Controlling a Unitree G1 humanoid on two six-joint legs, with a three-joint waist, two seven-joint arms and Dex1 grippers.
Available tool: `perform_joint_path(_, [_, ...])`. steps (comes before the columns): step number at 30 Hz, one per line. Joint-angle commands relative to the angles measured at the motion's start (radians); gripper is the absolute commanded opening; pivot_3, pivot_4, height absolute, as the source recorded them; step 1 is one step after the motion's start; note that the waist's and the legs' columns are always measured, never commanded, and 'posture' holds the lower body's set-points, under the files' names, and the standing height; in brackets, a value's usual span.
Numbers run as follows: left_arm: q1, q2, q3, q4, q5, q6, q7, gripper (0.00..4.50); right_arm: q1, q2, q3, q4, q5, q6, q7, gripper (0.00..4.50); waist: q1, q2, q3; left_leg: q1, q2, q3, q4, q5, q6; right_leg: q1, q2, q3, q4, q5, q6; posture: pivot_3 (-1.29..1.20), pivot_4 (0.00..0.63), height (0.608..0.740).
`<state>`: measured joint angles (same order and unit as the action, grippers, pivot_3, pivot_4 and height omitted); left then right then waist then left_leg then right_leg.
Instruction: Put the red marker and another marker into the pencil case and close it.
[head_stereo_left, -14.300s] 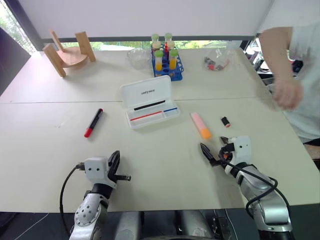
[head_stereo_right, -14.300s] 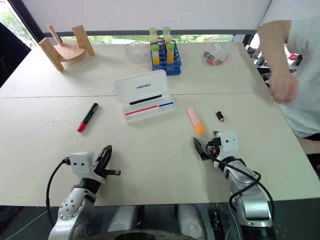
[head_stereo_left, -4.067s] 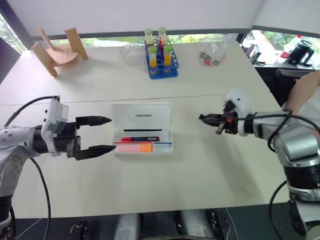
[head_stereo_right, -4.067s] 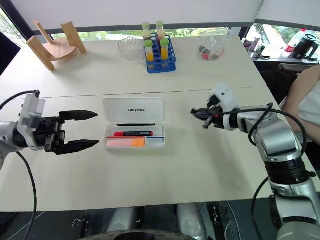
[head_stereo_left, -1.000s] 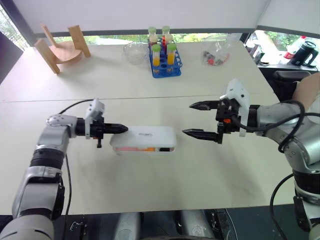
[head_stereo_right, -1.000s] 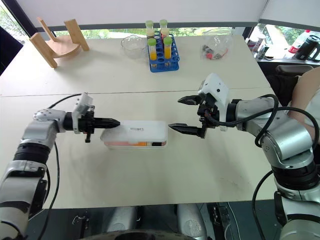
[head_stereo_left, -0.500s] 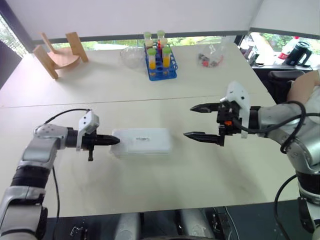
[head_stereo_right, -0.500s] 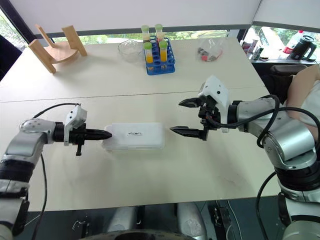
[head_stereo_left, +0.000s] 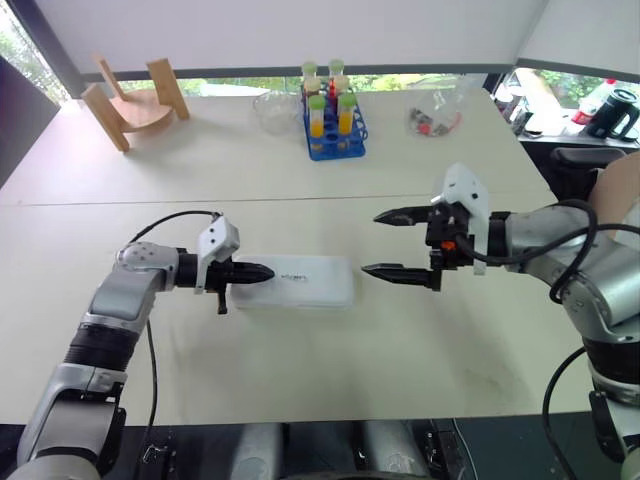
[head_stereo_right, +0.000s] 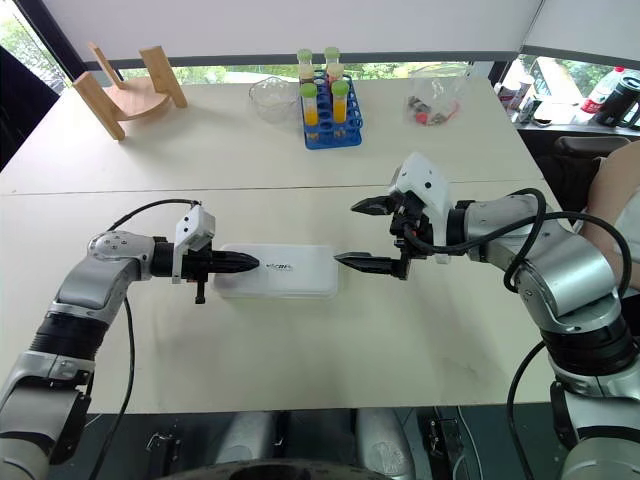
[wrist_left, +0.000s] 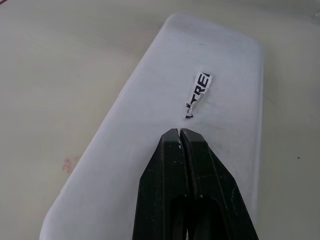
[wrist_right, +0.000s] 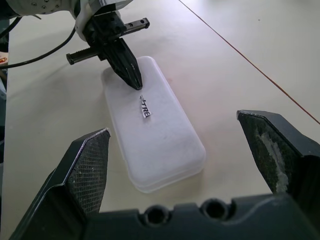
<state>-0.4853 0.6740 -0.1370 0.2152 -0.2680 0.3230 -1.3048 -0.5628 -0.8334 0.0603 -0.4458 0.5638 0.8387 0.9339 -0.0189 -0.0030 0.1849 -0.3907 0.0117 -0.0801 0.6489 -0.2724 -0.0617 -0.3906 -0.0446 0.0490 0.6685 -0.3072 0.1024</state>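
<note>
Lying flat and shut on the desk (head_stereo_left: 150, 370), the pencil case (head_stereo_left: 300, 283) has its long axis running from 9 to 3 o'clock across our head view, its lid facing up. We see our left hand (head_stereo_left: 262, 272) with its two black fingers pressed together, tips over the case's 9 o'clock end and pointing toward 3 o'clock along its length; from the left wrist view the closed tips sit over the lid just short of the lettering, though we cannot tell whether they press on it. Our right hand (head_stereo_left: 390, 243) hovers just beyond the case's 3 o'clock end with its fingers spread wide, one above the other, holding nothing. Four seconds ago the case lay open with the markers visible inside; a second ago the lid was nearly down with an orange strip at the front edge, and now it is closed, so neither marker shows. Since half a second ago the left hand's tips have come from the case's end onto the lid. The dark print on the lid (wrist_left: 197, 95) reads partly as "TRE" in the left wrist view; the rest is hidden. At 12 o'clock stands a blue tube rack (head_stereo_left: 334, 128).
</note>
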Motion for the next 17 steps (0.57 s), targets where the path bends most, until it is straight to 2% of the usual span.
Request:
perform_joint_path(1, [0.065,0.039,-0.053,0.008,0.044,0.025,-0.027,0.02,0.007,-0.010,-0.035,-0.036,0.010,-0.002,-0.012,4.50,-0.002,0.002,-0.001,0.001,0.000,0.000,0.000,0.000,0.000,0.001,0.000,0.000,0.000,0.000,0.000,0.00,0.150,0.740])
perform_joint_path(4, [0.087,0.062,0.042,-0.055,-0.055,0.079,-0.033,0.02,0.026,-0.019,-0.046,-0.045,0.016,0.003,-0.017,4.50,-0.002,0.002,-0.001,0.001,0.000,0.000,0.000,0.000,0.000,0.001,0.000,0.000,0.000,0.000,0.000,0.00,0.150,0.740])
perform_joint_path(10, [0.208,0.141,0.276,-0.299,-0.259,0.253,0.035,0.02,0.096,-0.060,-0.072,-0.054,0.029,0.006,0.003,4.50,-0.001,0.000,0.001,-0.002,0.001,0.000,-0.001,0.000,0.000,-0.002,0.001,0.000,0.000,0.000,0.000,0.00,0.150,0.740])
perform_joint_path(17, [0.451,0.201,0.572,-0.580,-0.428,0.454,0.178,0.02,0.178,-0.098,-0.076,-0.026,0.015,-0.031,0.041,4.50,0.001,-0.001,0.001,-0.002,0.001,0.000,-0.001,0.000,0.000,-0.001,-0.002,0.000,-0.002,0.000,0.000,0.00,0.150,0.740])
